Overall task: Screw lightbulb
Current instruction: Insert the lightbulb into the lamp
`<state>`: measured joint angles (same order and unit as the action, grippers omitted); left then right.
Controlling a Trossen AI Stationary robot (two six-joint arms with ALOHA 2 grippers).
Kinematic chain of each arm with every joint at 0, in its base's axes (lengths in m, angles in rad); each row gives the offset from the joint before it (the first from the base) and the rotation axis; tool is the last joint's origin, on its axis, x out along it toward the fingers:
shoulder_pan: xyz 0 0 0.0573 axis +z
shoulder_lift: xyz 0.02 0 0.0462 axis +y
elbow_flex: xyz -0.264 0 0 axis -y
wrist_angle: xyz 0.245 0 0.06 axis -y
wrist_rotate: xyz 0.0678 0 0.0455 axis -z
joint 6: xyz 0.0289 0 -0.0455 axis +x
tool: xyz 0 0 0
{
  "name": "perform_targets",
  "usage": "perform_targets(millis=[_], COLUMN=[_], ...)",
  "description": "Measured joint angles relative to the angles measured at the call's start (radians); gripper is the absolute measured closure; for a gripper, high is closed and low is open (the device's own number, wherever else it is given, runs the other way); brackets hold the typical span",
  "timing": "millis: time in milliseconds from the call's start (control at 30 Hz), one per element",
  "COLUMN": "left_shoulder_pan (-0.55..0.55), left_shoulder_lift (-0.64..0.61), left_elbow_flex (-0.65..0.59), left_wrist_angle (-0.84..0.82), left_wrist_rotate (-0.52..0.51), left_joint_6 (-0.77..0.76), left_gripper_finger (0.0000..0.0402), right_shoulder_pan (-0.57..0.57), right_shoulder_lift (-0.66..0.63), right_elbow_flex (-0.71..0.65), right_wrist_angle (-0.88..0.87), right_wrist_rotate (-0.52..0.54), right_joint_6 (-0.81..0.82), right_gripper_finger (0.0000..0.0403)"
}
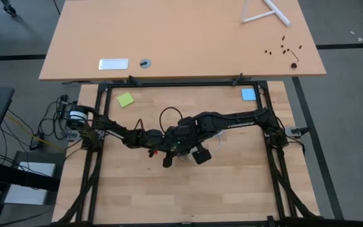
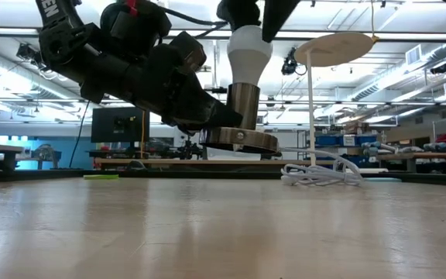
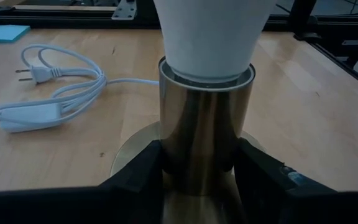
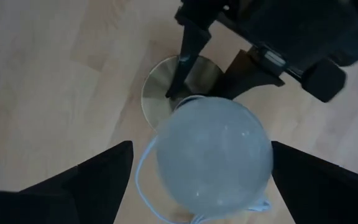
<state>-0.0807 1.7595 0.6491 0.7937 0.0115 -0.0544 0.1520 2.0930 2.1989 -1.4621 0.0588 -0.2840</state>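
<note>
Fingers beside socket, cord near.

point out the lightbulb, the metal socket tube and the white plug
lightbulb (image 4: 214,154): right wrist view, top of its frosted dome
metal socket tube (image 3: 205,121): left wrist view, middle of its shiny wall
white plug (image 3: 35,74): left wrist view, its body, on the table

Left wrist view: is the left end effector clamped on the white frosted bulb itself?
No. Its fingers grip the shiny brass-coloured cylindrical socket, while the white frosted bulb sits above them in the socket's mouth.
</note>
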Motion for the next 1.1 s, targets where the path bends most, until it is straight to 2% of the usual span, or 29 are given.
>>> perform_targets(millis=[333,467,900,1100], left_shoulder_pan=[0.000,0.000,0.000,0.000], left_shoulder_lift=[0.000,0.000,0.000,0.000], left_elbow_flex=[0.000,0.000,0.000,0.000], left_wrist_angle=[0.000,0.000,0.000,0.001], left_wrist_rotate=[0.000,0.000,0.000,0.000], left_joint_6=[0.001,0.001,0.000,-0.001], left_gripper_finger=[0.0243,0.0243,0.0243,0.0243], right_shoulder_pan=[-0.008,-0.011,-0.018,-0.018], right_shoulder_lift=[0.000,0.000,0.000,0.000], right_elbow_flex=[-0.058,-0.058,-0.058,-0.058], right_wrist_angle=[0.043,0.059,0.052,0.046], right_wrist_rotate=[0.001,0.017,0.022,0.022], right_joint_6=[-0.005,0.046,0.203,0.385], right_gripper_finger=[0.0030,0.0034,0.0129,0.0109])
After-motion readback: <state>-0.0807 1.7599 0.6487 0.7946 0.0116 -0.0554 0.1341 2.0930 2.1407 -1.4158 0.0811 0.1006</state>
